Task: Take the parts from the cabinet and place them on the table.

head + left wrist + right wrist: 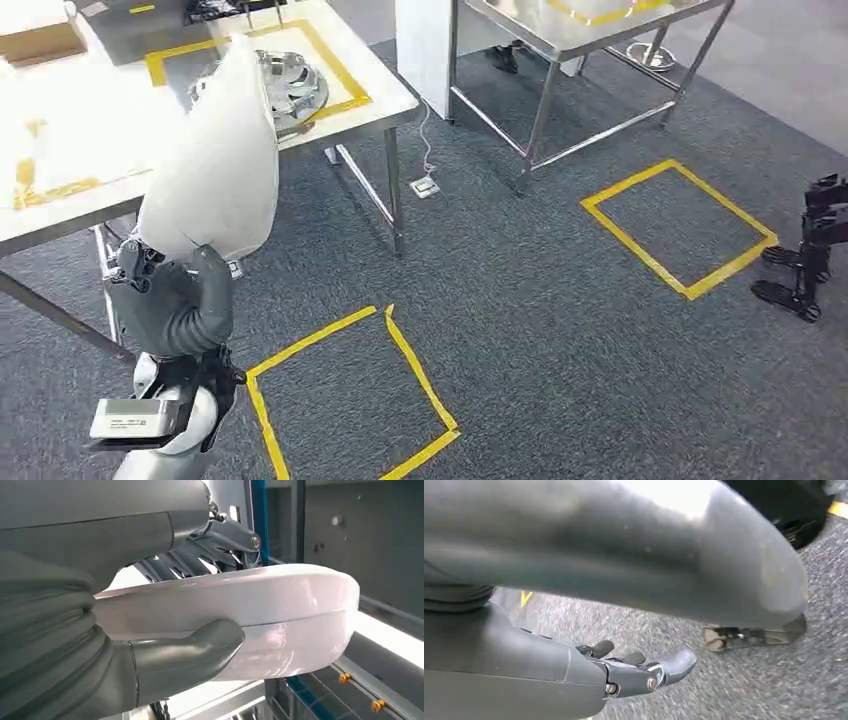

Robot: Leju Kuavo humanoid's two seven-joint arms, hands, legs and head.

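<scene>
Quick count: one glossy white curved plastic shell part (pixel 215 160), and one round silver metal part with cutouts (pixel 290 88) lying on the white tabletop (pixel 385 95). Two steel-legged tables, that white one plus a second steel-framed table (pixel 560 40) further back. Two yellow tape squares on the grey carpet floor (pixel 520 300): (pixel 350 400), (pixel 680 225), and one on the tabletop (pixel 330 50). One cardboard box (pixel 40 40).

Yellow tape squares (pixel 681 226) mark the grey carpet (pixel 520 300) beside a floor socket (pixel 425 186)
</scene>
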